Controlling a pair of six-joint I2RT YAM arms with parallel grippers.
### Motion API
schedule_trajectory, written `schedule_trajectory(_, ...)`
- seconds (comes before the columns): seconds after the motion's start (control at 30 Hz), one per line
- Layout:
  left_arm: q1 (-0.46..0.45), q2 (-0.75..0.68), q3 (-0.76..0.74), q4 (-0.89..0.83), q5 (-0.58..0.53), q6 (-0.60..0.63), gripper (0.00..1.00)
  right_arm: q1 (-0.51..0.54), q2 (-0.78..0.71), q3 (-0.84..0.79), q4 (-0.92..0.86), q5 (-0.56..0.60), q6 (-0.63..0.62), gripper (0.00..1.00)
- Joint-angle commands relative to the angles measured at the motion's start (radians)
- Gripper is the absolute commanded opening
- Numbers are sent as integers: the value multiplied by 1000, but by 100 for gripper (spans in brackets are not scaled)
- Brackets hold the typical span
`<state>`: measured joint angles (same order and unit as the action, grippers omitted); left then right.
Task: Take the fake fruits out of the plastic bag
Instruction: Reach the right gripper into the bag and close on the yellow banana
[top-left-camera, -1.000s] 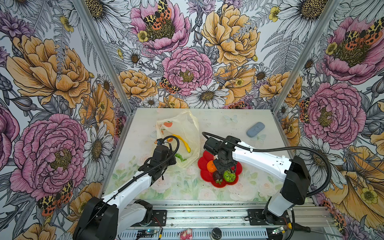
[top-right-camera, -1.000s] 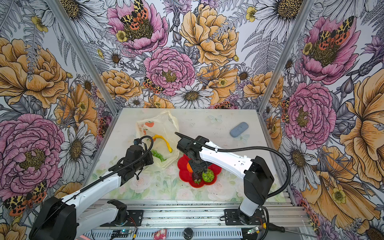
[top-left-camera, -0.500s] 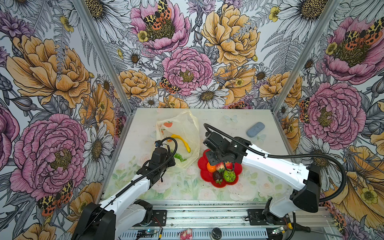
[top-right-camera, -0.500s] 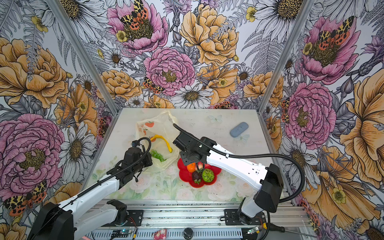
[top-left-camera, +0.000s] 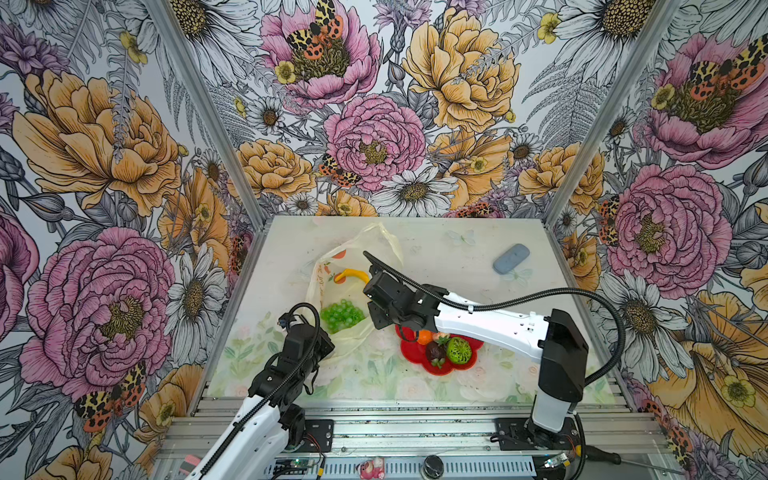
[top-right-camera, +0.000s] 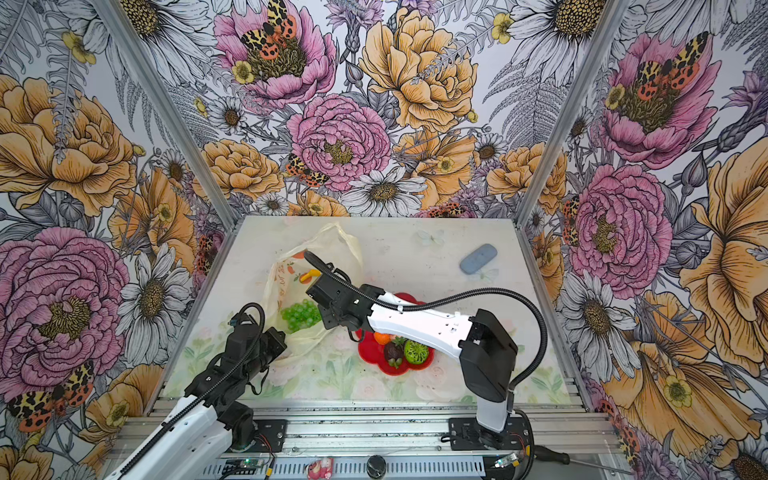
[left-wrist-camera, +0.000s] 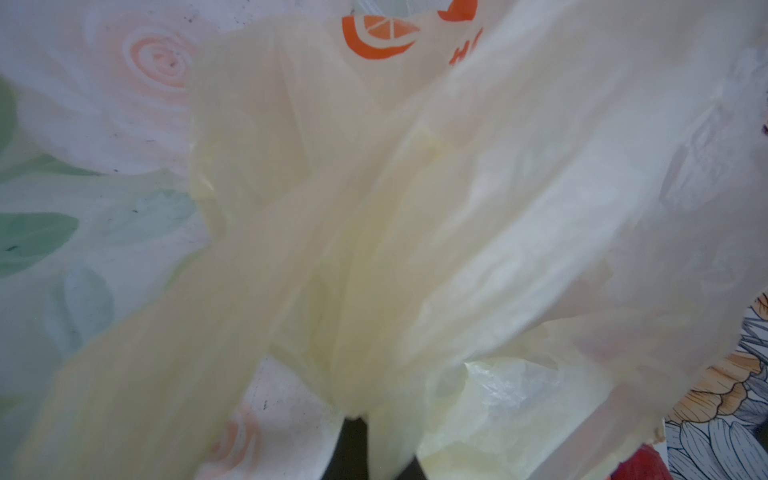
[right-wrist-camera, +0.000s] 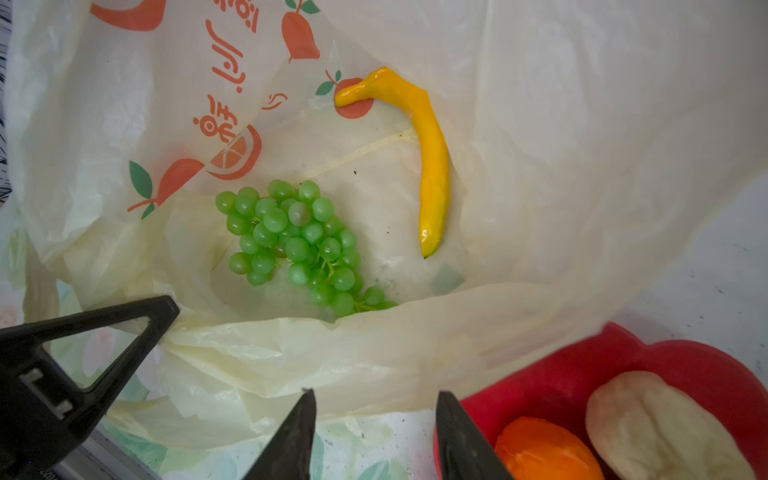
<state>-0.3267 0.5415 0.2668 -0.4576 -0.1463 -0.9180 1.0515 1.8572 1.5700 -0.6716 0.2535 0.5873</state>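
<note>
Unloading: banana (top-left-camera: 353, 273) and grape bunch (top-left-camera: 341, 314) inside plastic bag (top-left-camera: 384, 243), left-centre in a top view.
We log left jaws clamped on the bag rim; right jaws half-open, empty; next, probably, down onto the grapes.

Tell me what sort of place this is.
Probably a robot test booth: two arms bolted to an aluminium rail, floral panels boxing in a small table, toy fruit on a red plate.

Orange lettering (right-wrist-camera: 226, 54) in a stylised script runs across the plastic bag (right-wrist-camera: 582, 124) among its fruit prints (right-wrist-camera: 235, 153), but it cannot be read. The left wrist view catches only a cut-off orange stroke (left-wrist-camera: 465, 52) resembling an H.
</note>
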Motion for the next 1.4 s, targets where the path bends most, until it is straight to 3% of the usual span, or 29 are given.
schedule_trajectory(0.0,62,-29,-12,-121,-34,-72,0,1,67,76,43,7,10,49)
schedule_trajectory(0.17,169,-68,-51,-124,43,-97,0,-12,190,159,43,13,12,48)
schedule_trajectory(0.6,287,-28,25,-119,53,-2,0,-71,325,217,44,-25,24,49)
schedule_trajectory(0.73,319,-12,40,-65,114,46,0,-84,361,226,44,-28,31,50)
schedule_trajectory(1.0,286,148,100,12,201,157,0,-123,412,262,44,-49,36,51)
schedule_trajectory(1.37,84,223,98,79,110,177,0,-157,482,327,42,-86,32,48)
